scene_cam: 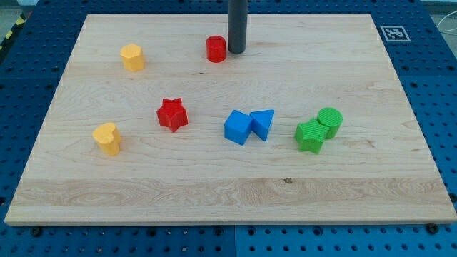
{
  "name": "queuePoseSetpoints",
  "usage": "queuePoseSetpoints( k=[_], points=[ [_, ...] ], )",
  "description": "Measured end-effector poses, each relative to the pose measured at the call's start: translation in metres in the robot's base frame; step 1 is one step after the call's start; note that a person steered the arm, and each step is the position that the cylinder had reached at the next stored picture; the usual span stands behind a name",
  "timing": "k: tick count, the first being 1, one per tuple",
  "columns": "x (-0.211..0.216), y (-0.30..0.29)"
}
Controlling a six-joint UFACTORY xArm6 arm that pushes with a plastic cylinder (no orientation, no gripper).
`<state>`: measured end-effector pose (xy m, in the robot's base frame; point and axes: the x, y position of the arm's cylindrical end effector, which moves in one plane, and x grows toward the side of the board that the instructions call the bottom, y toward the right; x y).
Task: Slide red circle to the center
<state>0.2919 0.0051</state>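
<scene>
- My tip (236,51), the lower end of the straight dark rod that serves as the tool, sits near the view's top edge of the light wooden desk (400,178); it has no jaws, so it neither spreads nor pinches, and is simply a solid end resting at board height.
- The small red circle block (216,48) stands just beside my tip, on its view-left side; whether the two touch I cannot tell.
- Risk, as I judge it: the tip is beside the circle, not behind it. A push from here would send the block toward the view's left, away from the centre, rather than down the view.
- A round block pushed off-axis is likely to roll off the rod and slip past it.
- The red star-shaped block (172,114) lies toward the view's bottom-left of the circle, and the blue cube (238,127) touching the blue triangular block (263,124) lies near the centre; a long push could knock any of them.
- Well apart: a yellow block (132,57), another yellow block (107,138), and two green blocks (319,129) pressed together.
- No containers are on the desk.
</scene>
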Motion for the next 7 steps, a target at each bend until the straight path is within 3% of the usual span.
queuePoseSetpoints(
  k=[2,7],
  points=[
    [-0.019,-0.029],
    [0.027,-0.054]
  ],
)
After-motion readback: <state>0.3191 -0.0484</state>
